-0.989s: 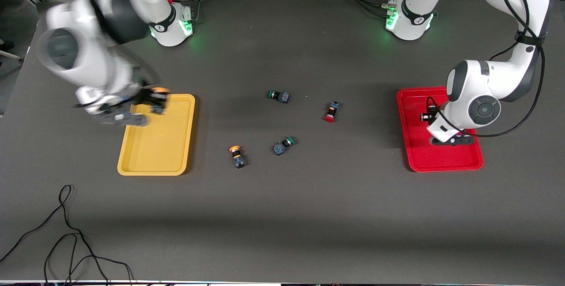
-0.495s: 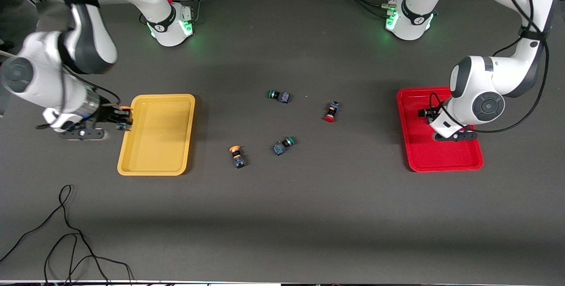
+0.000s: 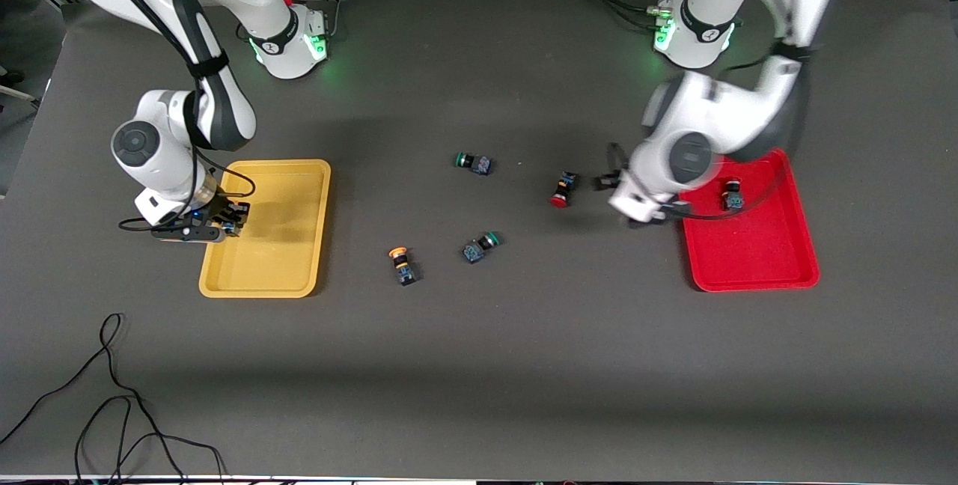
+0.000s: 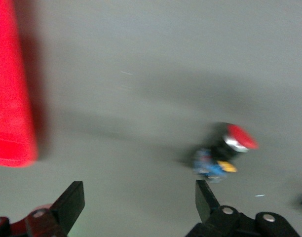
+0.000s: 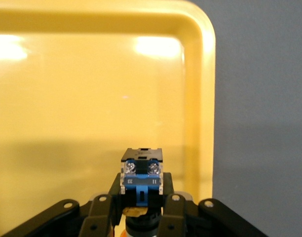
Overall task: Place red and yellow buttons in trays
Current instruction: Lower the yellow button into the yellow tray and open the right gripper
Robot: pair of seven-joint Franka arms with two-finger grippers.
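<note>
My right gripper (image 3: 228, 219) is shut on a yellow-capped button (image 5: 141, 177) and holds it over the yellow tray (image 3: 288, 275), near the rim at the right arm's end. The tray also shows in the right wrist view (image 5: 92, 98). My left gripper (image 3: 610, 184) is open and empty over the table, between the red tray (image 3: 748, 264) and a red-capped button (image 3: 560, 189). In the left wrist view that button (image 4: 225, 152) lies just off one fingertip (image 4: 204, 195). Another button (image 3: 732, 196) lies in the red tray. A second yellow-capped button (image 3: 400, 260) lies on the table.
Two green-capped buttons lie mid-table, one (image 3: 473, 163) farther from the front camera and one (image 3: 481, 245) nearer, beside the loose yellow-capped one. A black cable (image 3: 112, 410) loops on the table at the near corner at the right arm's end.
My left gripper has let go of a button in the red tray and swung out toward the red-capped button on the table. My right gripper has carried its yellow-capped button over the yellow tray.
</note>
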